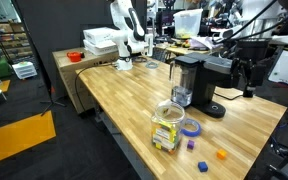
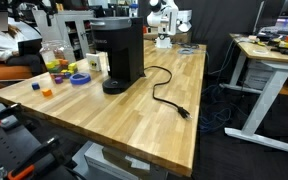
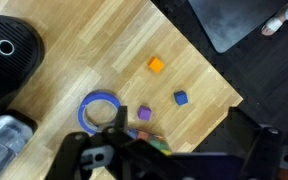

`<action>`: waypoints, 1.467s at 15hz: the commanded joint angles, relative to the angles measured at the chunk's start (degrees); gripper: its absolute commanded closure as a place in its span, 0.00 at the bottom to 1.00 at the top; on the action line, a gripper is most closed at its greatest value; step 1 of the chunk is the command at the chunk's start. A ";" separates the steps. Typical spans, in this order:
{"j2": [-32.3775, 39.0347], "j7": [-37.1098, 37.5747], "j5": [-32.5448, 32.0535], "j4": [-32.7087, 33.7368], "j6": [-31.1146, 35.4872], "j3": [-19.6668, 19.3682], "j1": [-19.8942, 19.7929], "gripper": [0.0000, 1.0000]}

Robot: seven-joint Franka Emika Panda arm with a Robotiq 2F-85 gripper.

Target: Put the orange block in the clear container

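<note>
Reaches out high and roughly level with arm (image 1: 262, 44), wrist turned down. Hangs end effector (image 3: 179, 138) empty, fingers (image 3: 117, 122) spread. Looks dark, blurred in wrist view.

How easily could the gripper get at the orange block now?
Likely yes: the orange block sits alone on bare tabletop, apart from the blue cube and purple cube, nothing over it.
</note>
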 commanded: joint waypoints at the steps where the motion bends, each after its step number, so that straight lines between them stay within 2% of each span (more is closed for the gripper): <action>1: 2.76 -2.72 -0.79 -1.25 2.09 0.89 -0.25 0.00; 4: 7.22 -3.53 -1.09 -2.57 3.98 1.25 -0.95 0.00; 5: 5.28 -2.25 -0.22 -2.40 2.11 1.52 -0.91 0.00; 7: 7.64 -2.67 -0.42 -2.71 3.43 1.75 -1.26 0.00; 14: 7.45 -1.87 -0.93 -2.46 3.96 1.90 -1.30 0.00; 21: 7.33 -1.85 -3.65 -4.54 11.77 1.97 -1.57 0.00; 22: 8.18 0.01 -3.23 -4.53 12.82 3.23 -0.41 0.00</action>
